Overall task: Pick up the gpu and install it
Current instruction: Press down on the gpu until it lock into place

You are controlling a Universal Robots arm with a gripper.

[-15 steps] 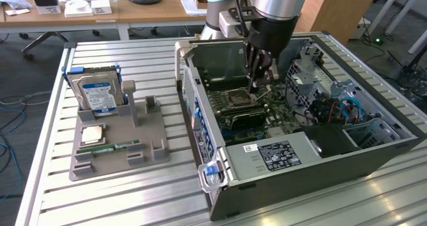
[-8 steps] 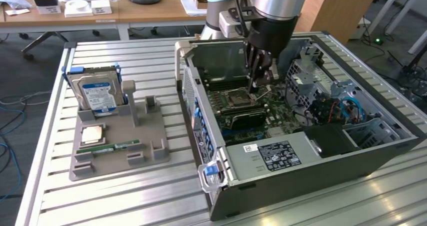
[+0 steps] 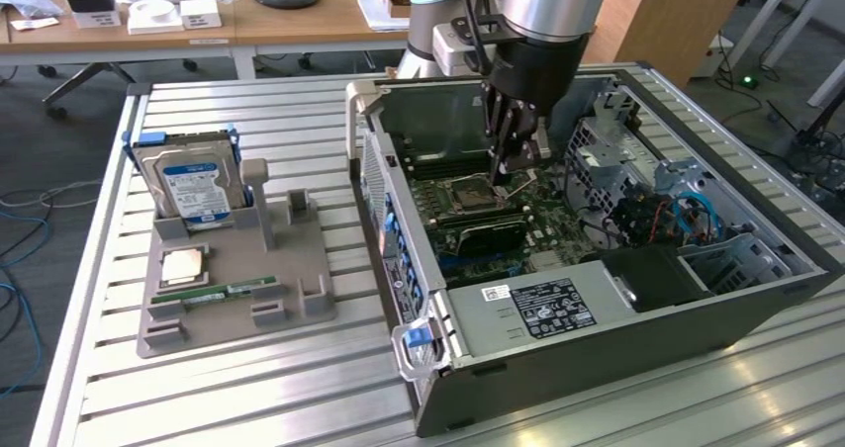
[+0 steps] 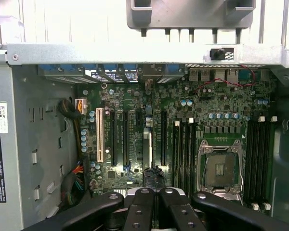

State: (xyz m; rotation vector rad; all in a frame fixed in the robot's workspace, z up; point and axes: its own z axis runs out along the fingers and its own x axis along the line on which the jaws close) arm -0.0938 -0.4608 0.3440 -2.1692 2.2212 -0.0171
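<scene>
The gripper (image 3: 506, 175) is closed, inside the case (image 3: 595, 318) on the right. The gpu (image 3: 484, 233) stands edge-on at the motherboard (image 3: 548, 215) beneath; contact cannot be confirmed. An unseated card could tilt and damage its slot.

The arm (image 3: 555, 2) is a glossy silver cylinder with pale blue joint caps; its black hand (image 3: 509, 165) has slim linked fingers (image 4: 144, 211) with round rivets.

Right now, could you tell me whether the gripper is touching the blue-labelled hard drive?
Apart. The exterior view shows the gripper inside the computer case, while the hard drive stands in its grey holder outside it.
</scene>
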